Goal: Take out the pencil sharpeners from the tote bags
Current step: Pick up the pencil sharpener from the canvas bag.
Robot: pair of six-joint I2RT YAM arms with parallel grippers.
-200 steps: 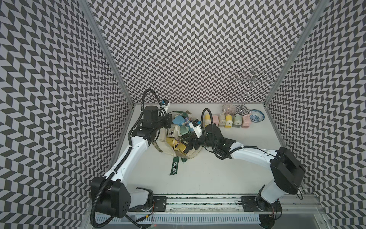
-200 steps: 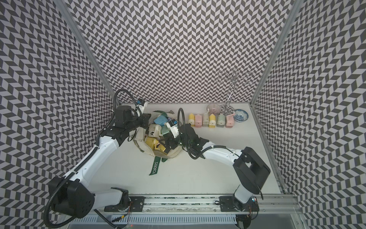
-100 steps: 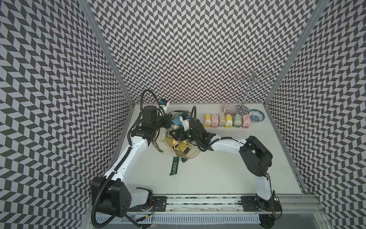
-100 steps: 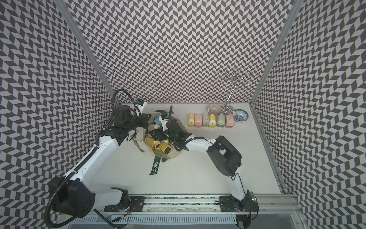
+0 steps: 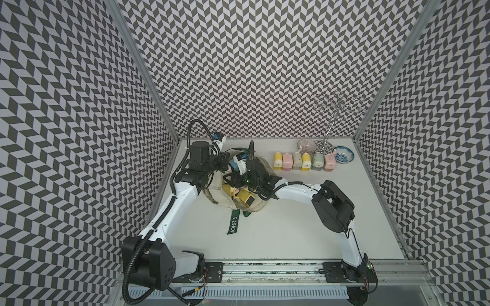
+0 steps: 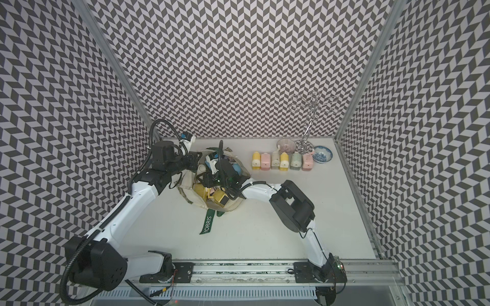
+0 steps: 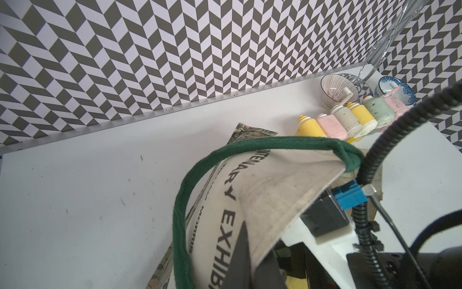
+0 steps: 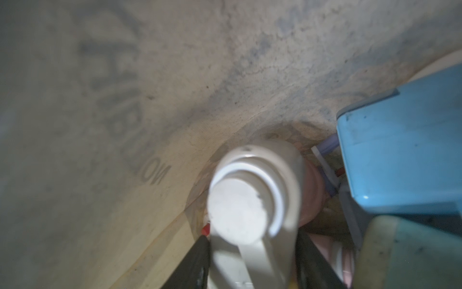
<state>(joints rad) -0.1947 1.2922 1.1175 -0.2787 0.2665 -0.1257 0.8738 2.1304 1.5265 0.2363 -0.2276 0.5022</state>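
A robot lab test cell: chevron-patterned walls (image 5: 252,66) on aluminium posts (image 5: 143,69) box in a white table (image 5: 278,233), with two white arms (image 5: 172,209) bolted to a metal rail (image 5: 265,273) along its front.

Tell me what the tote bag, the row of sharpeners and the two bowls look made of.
The tote bag: cream woven canvas, matte; weave and soft folds show. The row of sharpeners: smooth pastel plastic, moulded, scuffed. The striped bowl and blue bowl: likely glazed ceramic, glossy with painted patterns.

Black-and-white chevron walls (image 5: 252,66) on three sides — a plain white tabletop (image 5: 291,227) between them
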